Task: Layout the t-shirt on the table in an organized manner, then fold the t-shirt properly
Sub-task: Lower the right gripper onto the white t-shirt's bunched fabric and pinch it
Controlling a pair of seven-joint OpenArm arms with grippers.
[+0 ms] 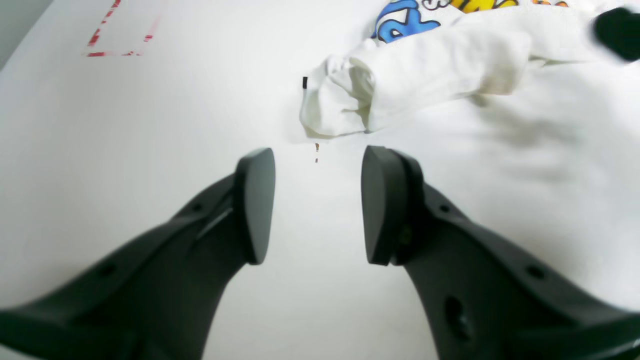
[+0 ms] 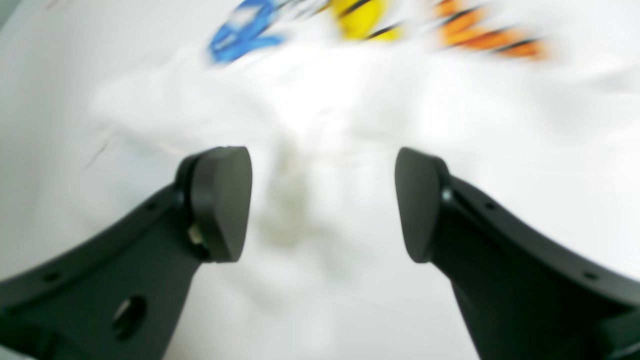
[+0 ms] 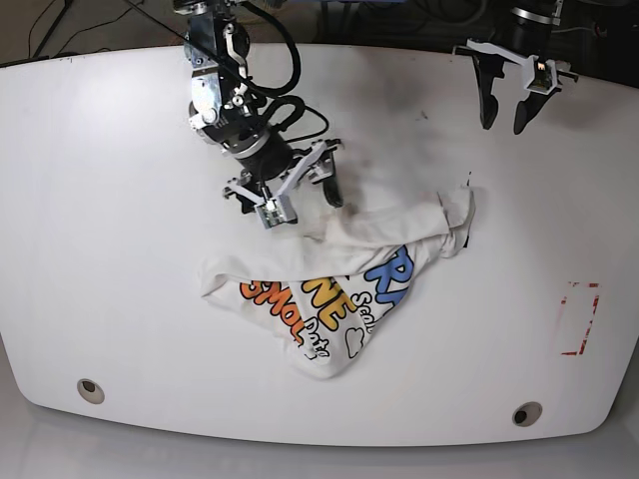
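Clearly the laying-out step is not finished, because the t-shirt (image 3: 334, 289) lies crumpled on the bench (image 3: 110, 259), print side up, in a rough triangle. Folding cannot begin yet, it seems.

The right hand (image 3: 285, 195) hovers at the upper edge of the shirt with its fingers (image 2: 222, 200) spread and nothing between them. In its wrist view, white cloth is under and ahead of the hand, with blue, yellow and orange letters farther ahead; this view is blurred. The left hand (image 3: 507, 100) is raised, well apart from the cloth, also spread and empty. In its own view the rolled sleeve (image 1: 350, 97) lies a little ahead of the fingertips, slightly to the right, and a red dashed mark (image 1: 117, 35) is far ahead to the left.

The next move probably asks each hand to come down on one edge, the left one on the sleeve and the right one on the bunched edge below it, to pinch only the top layer, and then to pull apart so the cloth becomes flat.

The shirt is white and soft. Its near edge is rolled over itself and covers part of the print.
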